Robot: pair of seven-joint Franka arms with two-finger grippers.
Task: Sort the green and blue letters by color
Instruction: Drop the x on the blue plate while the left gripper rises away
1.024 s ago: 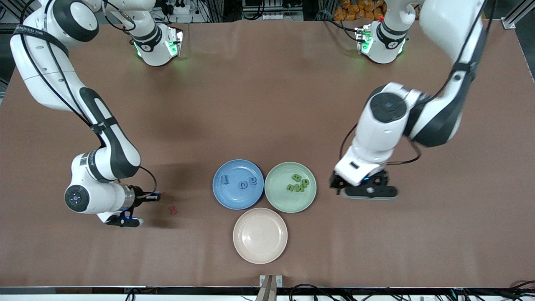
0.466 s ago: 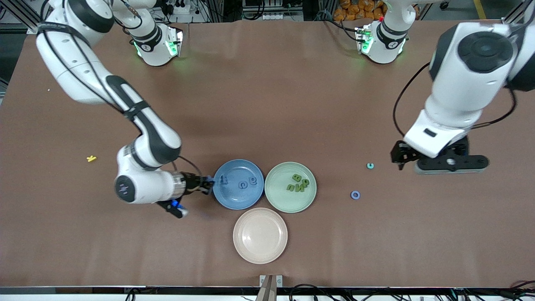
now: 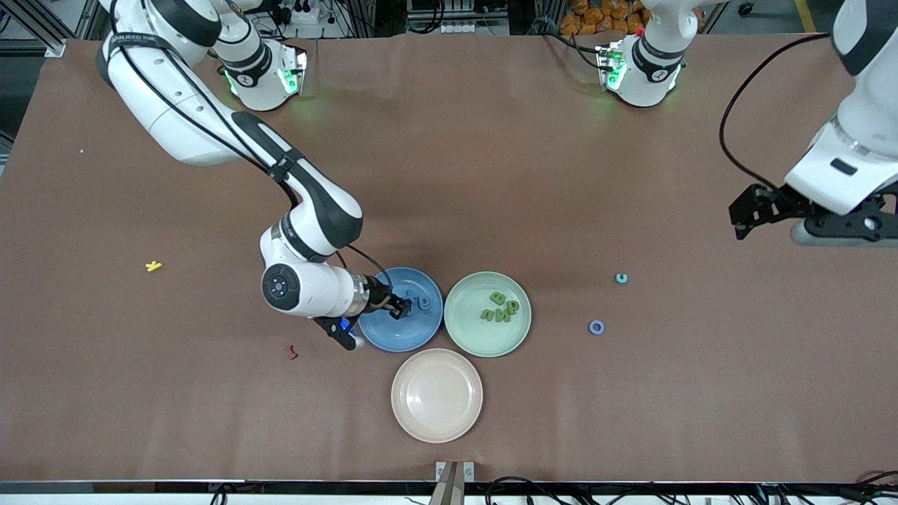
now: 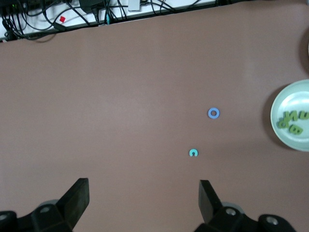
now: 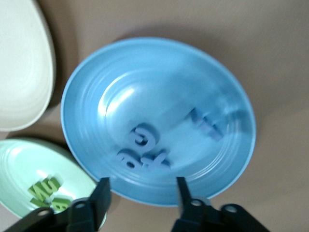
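Blue letters (image 5: 145, 152) lying in the blue plate (image 3: 421, 331), four countable only in the right wrist view, right gripper (image 5: 140, 193) over that plate with jaws apart and empty, green letters (image 3: 499, 308) in the green plate (image 3: 470, 330), left gripper (image 4: 143, 203) waiting wide open above bare table (image 3: 491, 175) at its own end.

Green letters (image 3: 500, 308) on the green plate (image 3: 466, 326) include a readable B. No printed label or brand is legible.

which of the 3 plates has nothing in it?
The cream plate, nearest the front camera. The blue plate holds blue letters; the green plate holds green letters.
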